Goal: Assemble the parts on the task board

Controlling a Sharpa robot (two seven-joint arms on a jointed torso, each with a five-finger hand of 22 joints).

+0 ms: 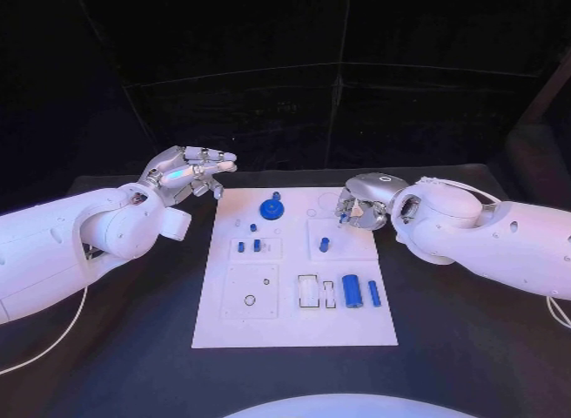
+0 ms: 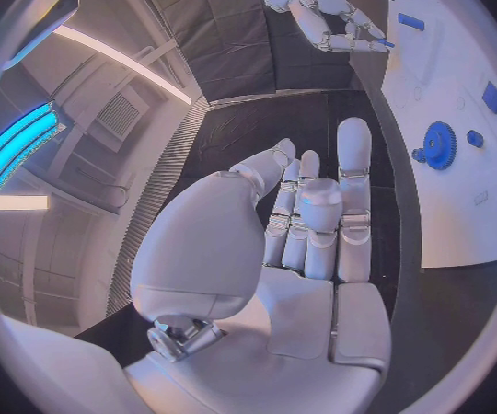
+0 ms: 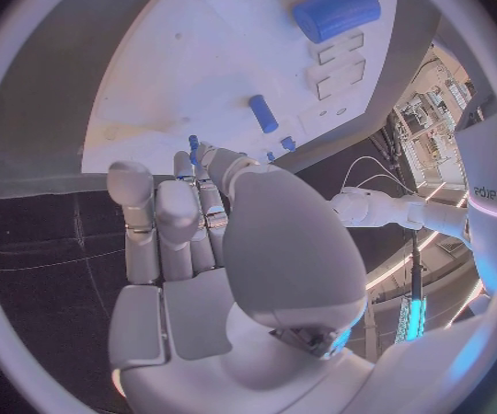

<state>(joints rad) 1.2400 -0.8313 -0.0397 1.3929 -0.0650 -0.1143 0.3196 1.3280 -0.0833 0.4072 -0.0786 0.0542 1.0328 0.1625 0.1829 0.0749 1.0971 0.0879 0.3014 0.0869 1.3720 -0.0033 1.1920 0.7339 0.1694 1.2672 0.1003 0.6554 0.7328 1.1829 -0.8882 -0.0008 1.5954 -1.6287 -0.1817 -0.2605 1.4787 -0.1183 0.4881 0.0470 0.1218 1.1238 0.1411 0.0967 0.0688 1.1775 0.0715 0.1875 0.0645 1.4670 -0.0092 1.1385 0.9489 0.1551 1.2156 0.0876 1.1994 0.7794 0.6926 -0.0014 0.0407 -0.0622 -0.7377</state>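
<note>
The white task board (image 1: 298,318) lies mid-table. On it are a blue gear (image 1: 272,209), small blue pegs (image 1: 248,245) and another peg (image 1: 325,244), with a thick blue cylinder (image 1: 351,291) beside a thinner one (image 1: 373,293). My right hand (image 1: 362,209) hovers over the board's far right part and pinches a small blue peg (image 3: 193,143) at its fingertips. My left hand (image 1: 186,173) stays off the board's far left corner, fingers apart and holding nothing. In the left wrist view that hand (image 2: 308,225) is stretched out near the gear (image 2: 438,144).
Rectangular cut-outs (image 1: 316,291) and a small ring (image 1: 249,300) mark the board's near half. Black tabletop (image 1: 461,348) surrounds the board on all sides. The thick cylinder (image 3: 336,12) and thinner one (image 3: 263,113) lie nearer to me than my right hand's fingers.
</note>
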